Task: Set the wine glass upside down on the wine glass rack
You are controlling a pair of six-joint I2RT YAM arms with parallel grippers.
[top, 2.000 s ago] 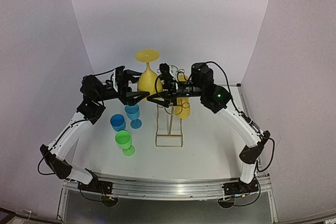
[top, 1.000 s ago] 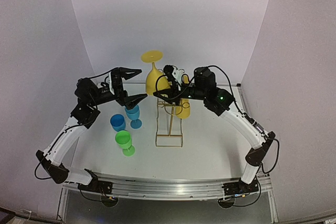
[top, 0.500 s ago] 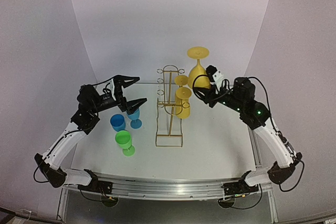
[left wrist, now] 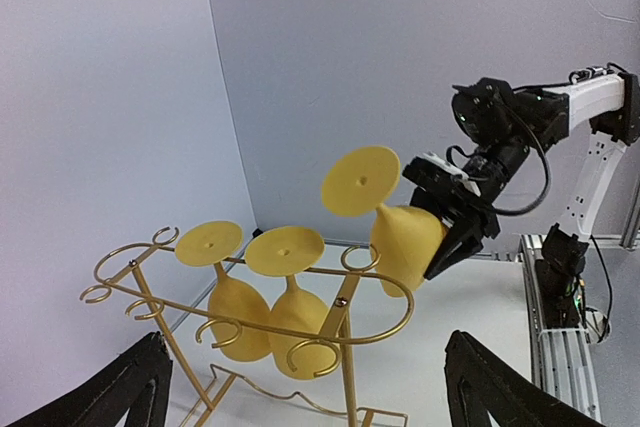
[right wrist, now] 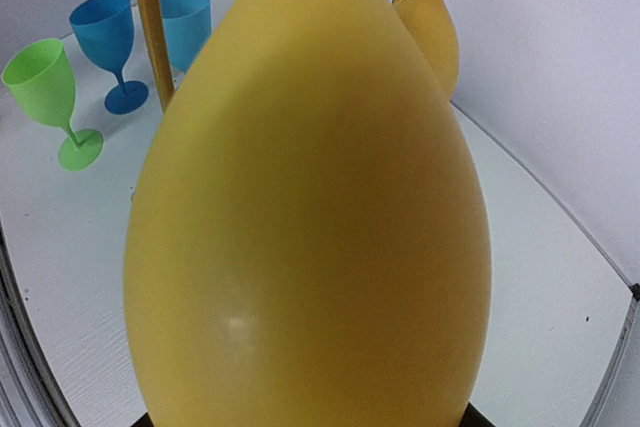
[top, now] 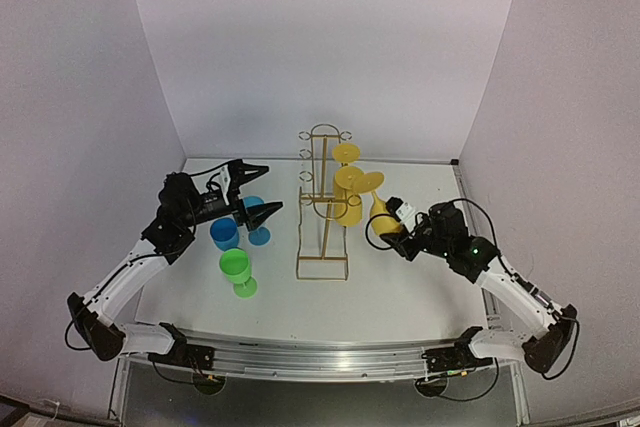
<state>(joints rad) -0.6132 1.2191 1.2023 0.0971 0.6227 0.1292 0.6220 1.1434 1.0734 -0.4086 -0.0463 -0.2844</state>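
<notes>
- The right gripper [top: 396,224] is pinched on the bowl of the yellow glass [top: 381,215]. The glass is held foot up and tilted, just right of the rack [top: 322,209].
- The left gripper [top: 273,187] is spread wide with nothing in it, above the blue glasses [top: 256,219] and left of the rack.
- Half a second earlier the glass was carried high at the back right. It has since been lowered and brought in beside the rack's right side.
- Two seconds earlier both grippers were at the glass, left of the rack top. The left one has since been drawn back and opened.
- In the left wrist view, the glass foot is seen above a right-side loop, beside two hung glasses [left wrist: 237,309] already upside down. Whether the wire is touched cannot be told.
- The right wrist view is filled by the yellow bowl, so its own fingers are hidden. A green glass [right wrist: 42,87] and the blue ones are shown upright behind.
- Everything is set on a white table [top: 400,292], enclosed by pale lilac walls [top: 320,37] on three sides.
</notes>
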